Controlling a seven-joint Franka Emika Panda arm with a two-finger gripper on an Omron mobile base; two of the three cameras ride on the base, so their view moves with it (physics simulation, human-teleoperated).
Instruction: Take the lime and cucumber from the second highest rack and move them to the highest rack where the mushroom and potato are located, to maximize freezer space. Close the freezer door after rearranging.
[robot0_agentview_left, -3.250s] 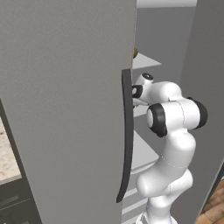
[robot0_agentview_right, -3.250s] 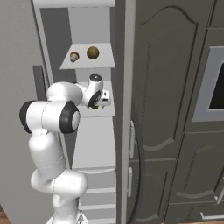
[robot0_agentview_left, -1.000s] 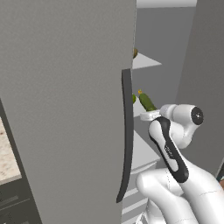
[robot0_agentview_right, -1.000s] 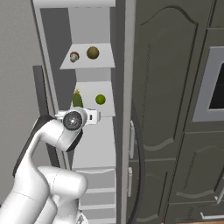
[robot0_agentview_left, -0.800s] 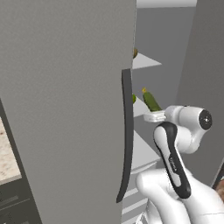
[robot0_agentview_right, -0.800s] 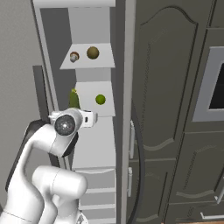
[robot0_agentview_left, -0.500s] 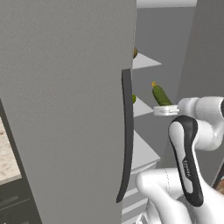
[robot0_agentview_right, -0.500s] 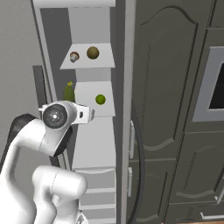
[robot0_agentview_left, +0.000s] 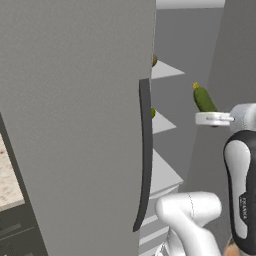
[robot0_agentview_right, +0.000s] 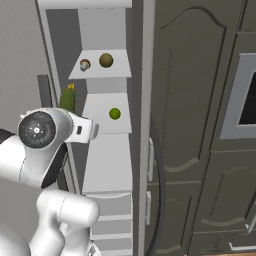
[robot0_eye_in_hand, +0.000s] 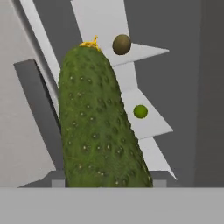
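Dark panelled cupboard (robot0_agentview_right: 200, 125) right of the gripper, potato (robot0_agentview_right: 105, 60) and mushroom (robot0_agentview_right: 85, 64) side by side above it, speckled counter (robot0_agentview_left: 10, 175) far left

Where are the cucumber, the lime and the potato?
cucumber (robot0_eye_in_hand: 98, 122), hand view: middle of its bumpy green body.
lime (robot0_agentview_right: 115, 114), right base view: centre of the small round fruit.
potato (robot0_agentview_right: 106, 60), right base view: centre of the brown lump.

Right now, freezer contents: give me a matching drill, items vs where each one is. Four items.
Items:
1. cucumber
2. lime
3. potato
4. mushroom

Places:
A. top rack, right of its neighbour
B. second-highest rack, alone
C. held upright in the gripper, off the racks
D. top rack, left of its neighbour

Pairs: 1-C, 2-B, 3-A, 4-D
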